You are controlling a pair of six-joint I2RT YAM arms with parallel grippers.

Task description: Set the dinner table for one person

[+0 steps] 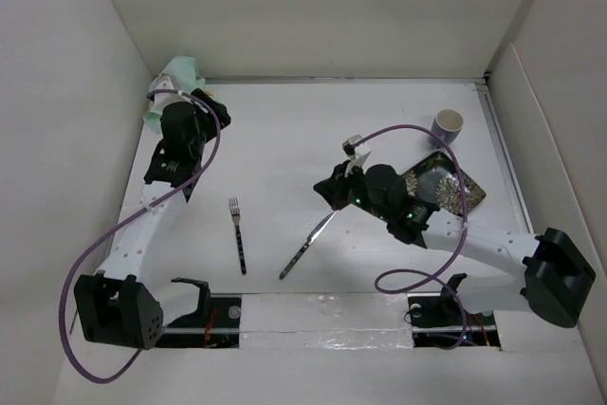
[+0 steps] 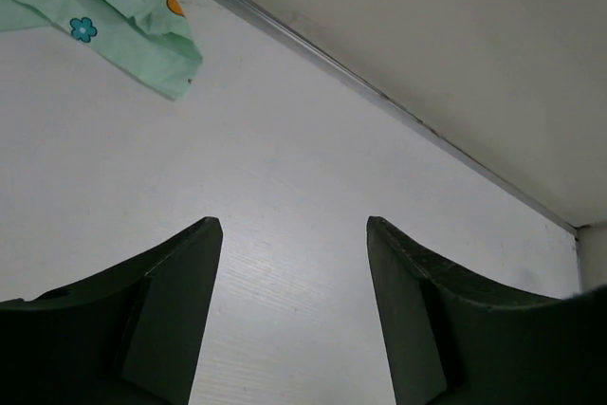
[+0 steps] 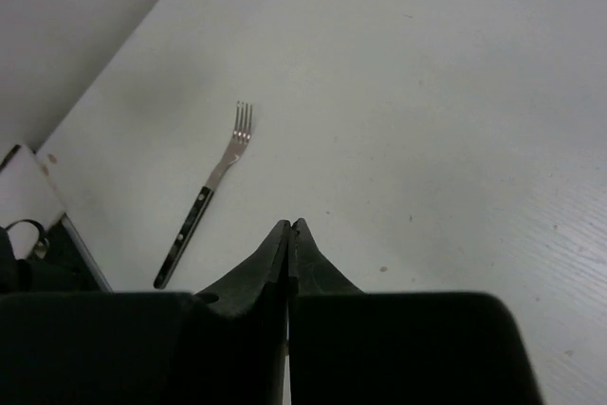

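From the top camera, the dinner table (image 1: 285, 139) is the broad white surface fenced by upright white panels, filling most of the frame. The left arm reaches to the far left corner, where its left gripper (image 1: 207, 101) sits just beside a crumpled mint-green cloth (image 1: 176, 76). The right gripper (image 1: 325, 193) is over the middle of the table. A knife (image 1: 306, 246) lies slanted on the surface, its blade tip close under this gripper, and whether the two touch cannot be told from here. A fork (image 1: 238, 234) lies left of the knife, tines toward the far side. Behind the right arm are a dark patterned plate (image 1: 448, 182) and, beyond it near the right panel, a pale cup (image 1: 448, 123). The left wrist camera shows the left gripper (image 2: 294, 223) with its fingers spread wide and nothing between them, bare table (image 2: 285, 168) beneath, and a corner of the flower-printed cloth (image 2: 123, 16) at upper left. The right wrist camera shows the right gripper (image 3: 289, 227) with its fingers pressed together. Nothing can be seen in its grip. The fork (image 3: 211, 187) lies on the white table (image 3: 427, 92) ahead and to the left.
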